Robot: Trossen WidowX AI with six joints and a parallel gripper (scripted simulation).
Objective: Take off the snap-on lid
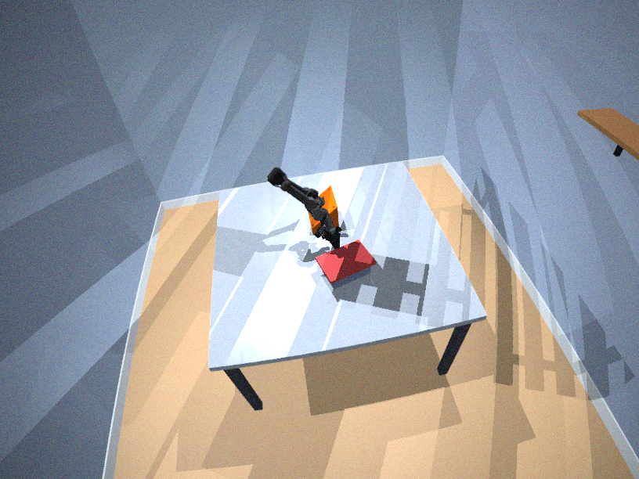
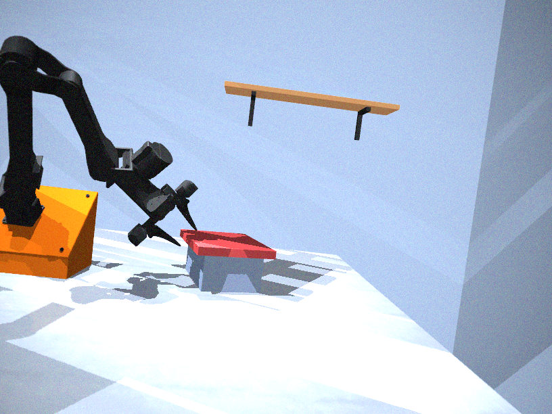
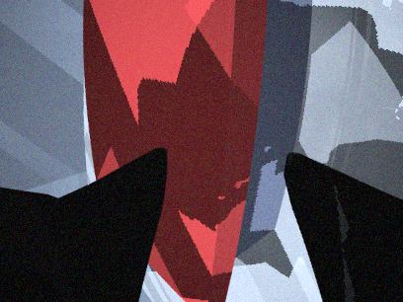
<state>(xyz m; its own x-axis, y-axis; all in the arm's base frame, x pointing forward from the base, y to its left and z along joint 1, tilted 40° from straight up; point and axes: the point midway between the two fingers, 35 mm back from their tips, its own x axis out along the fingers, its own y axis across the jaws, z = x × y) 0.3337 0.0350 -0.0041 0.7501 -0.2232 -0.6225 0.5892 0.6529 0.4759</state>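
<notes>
The red lid point(image 1: 345, 261) point(image 2: 236, 245) point(image 3: 212, 123) sits level on top of the grey storage box point(image 1: 353, 279) point(image 2: 231, 274) point(image 3: 283, 74), which stands on the table point(image 1: 268, 329) point(image 2: 312, 356). My gripper point(image 2: 187, 237) point(image 3: 227, 161) is partly open and tilted down at the lid's edge on the arm's side. In the exterior view, the upper fingertip is at the lid's top near that edge, and the lower fingertip is outside the edge, a little lower. In the wrist view, the lid's edge runs between the fingertips. Whether a finger touches the lid is unclear.
The orange arm base point(image 1: 331, 198) point(image 2: 57, 231) stands on the table behind the box. A wooden shelf point(image 1: 611, 124) point(image 2: 312, 97) hangs on the wall, well away from the arm. Patchy shadows cross the table and the lid.
</notes>
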